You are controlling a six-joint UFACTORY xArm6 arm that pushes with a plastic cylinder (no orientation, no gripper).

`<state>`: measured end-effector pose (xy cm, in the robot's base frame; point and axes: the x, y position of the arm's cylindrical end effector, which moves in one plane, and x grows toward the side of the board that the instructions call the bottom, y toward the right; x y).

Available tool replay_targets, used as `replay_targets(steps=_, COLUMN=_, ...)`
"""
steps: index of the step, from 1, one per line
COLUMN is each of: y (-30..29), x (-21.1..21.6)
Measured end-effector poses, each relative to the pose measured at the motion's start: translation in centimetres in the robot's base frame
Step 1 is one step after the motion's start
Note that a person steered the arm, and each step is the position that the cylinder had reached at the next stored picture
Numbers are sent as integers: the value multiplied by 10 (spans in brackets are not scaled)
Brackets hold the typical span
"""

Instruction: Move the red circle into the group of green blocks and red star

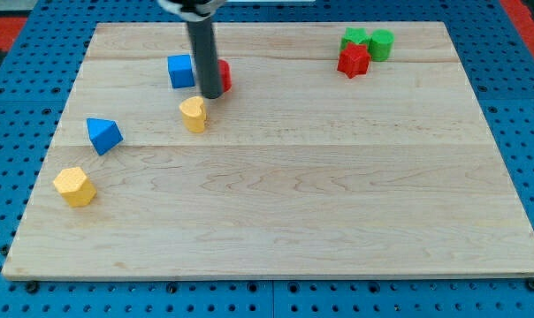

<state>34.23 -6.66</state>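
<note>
Near the view's top left, my tip (211,95) sits down on the pale wooden board (276,194), and being a bare dark rod it grips nothing. Right behind it, partly hidden, is the red circle block (223,75), touching or almost touching the rod. Just to the view's left sits the blue square block (180,71). Below the tip, the yellow heart-shaped block (194,114). Further left, the blue triangular block (103,135) and the yellow hexagonal block (74,186). Far off at top right, well apart from the circle, huddle the red star block (353,61), the green round block (381,44) and a second green block (355,37), shape unclear.
</note>
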Motion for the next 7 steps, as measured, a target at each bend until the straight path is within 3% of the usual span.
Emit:
replay_targets(steps=1, y=-35, x=-3)
replay_targets(steps=2, y=-35, x=-9)
replay_targets(steps=4, y=57, x=-45)
replay_targets(steps=5, y=-6, x=-51)
replay_targets(steps=6, y=55, x=-84)
replay_targets(steps=7, y=114, x=-84)
